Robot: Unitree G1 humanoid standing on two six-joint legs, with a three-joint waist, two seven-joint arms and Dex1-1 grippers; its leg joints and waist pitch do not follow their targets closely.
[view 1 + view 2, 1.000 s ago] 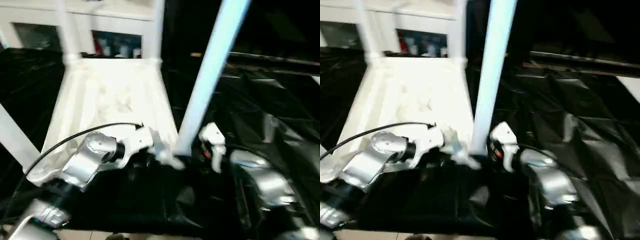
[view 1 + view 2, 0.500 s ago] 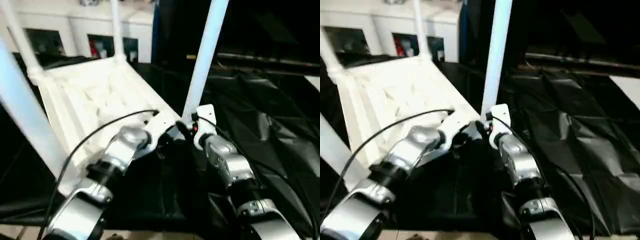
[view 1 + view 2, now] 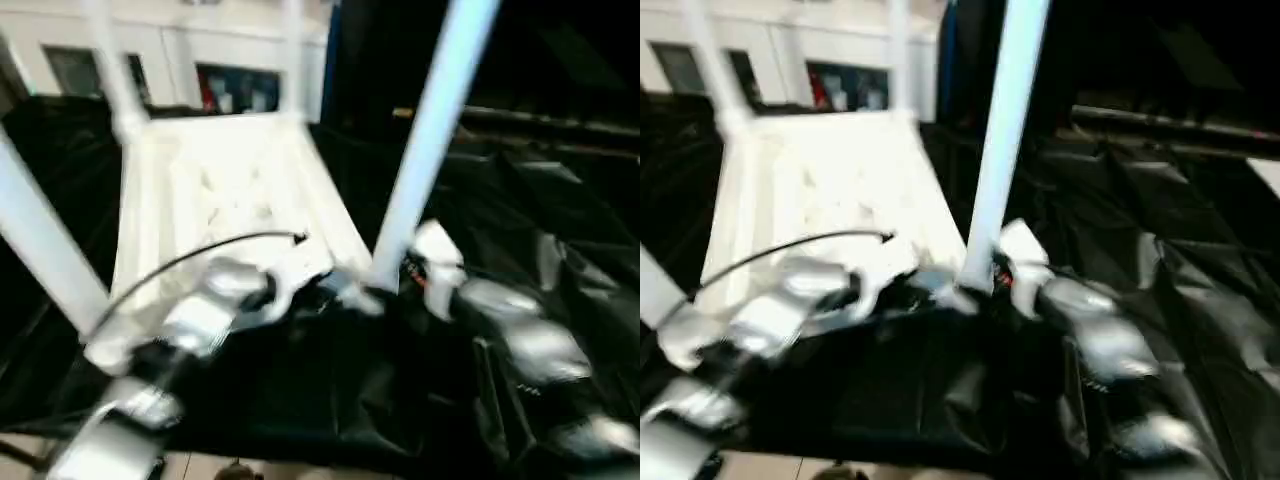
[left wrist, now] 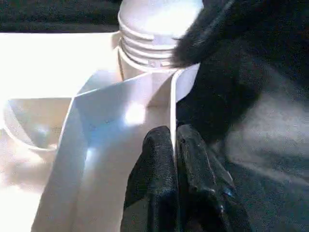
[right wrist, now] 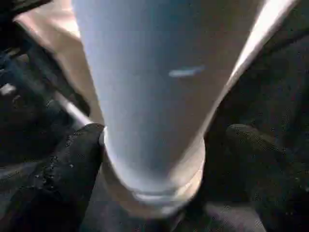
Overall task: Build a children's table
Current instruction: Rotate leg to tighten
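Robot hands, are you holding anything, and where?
The left gripper pinches the tabletop's thin edge wall by the corner socket. The right gripper stands open around the leg.

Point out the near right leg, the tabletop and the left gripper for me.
Near right leg (image 3: 425,140), left eye view, middle of the tube.
Tabletop (image 3: 235,190), left eye view, ribbed underside.
Left gripper (image 4: 175,145), left wrist view, between the fingertips pinching the tabletop's thin wall.
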